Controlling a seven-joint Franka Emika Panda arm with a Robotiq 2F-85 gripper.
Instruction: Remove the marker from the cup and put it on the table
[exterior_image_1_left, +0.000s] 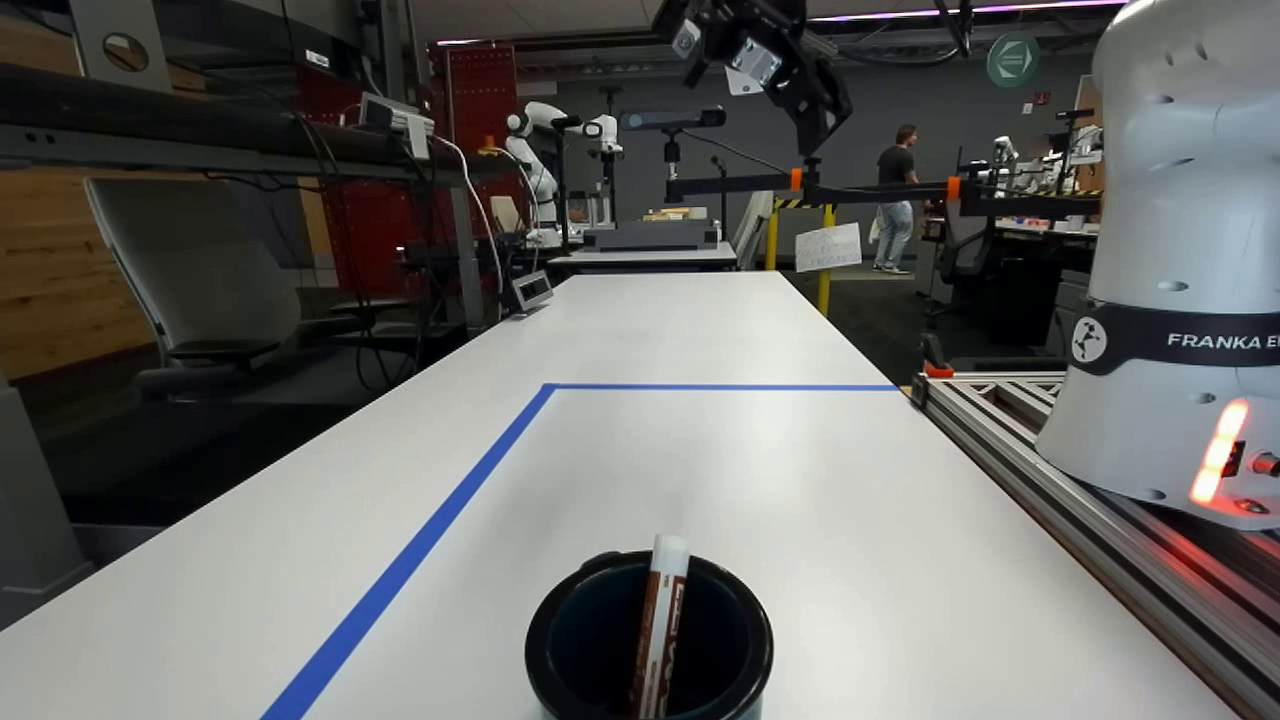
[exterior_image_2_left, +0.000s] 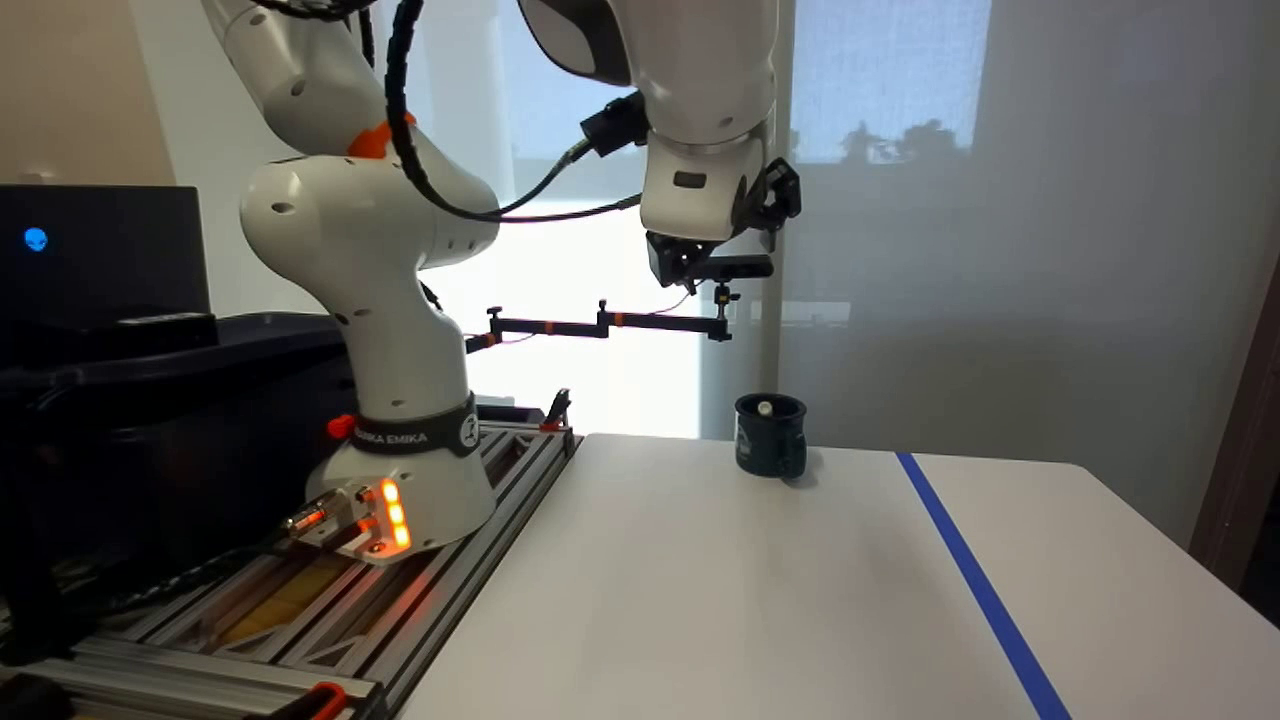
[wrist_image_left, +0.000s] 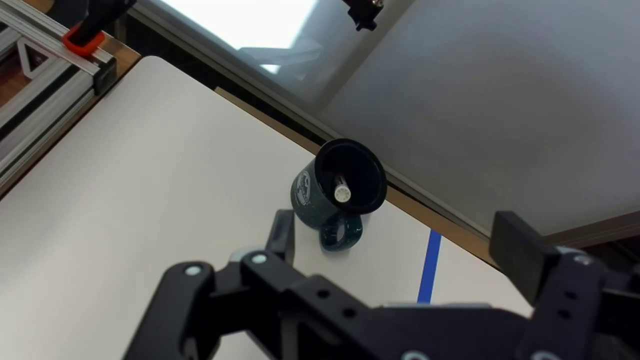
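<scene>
A slim brown-and-white marker (exterior_image_1_left: 660, 625) leans inside the upright, round, dark, black-rimmed cup (exterior_image_2_left: 770, 450), on the flat white worktop (exterior_image_2_left: 700, 580) below the hand (wrist_image_left: 395, 225).

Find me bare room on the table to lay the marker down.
Widest bare patch on the table: between the metal rail and the long blue tape line, away from the cup. A narrower bare strip lies across that line from the rail. Crowded: the end by the window shade, where the cup stands with the marker in it.
</scene>
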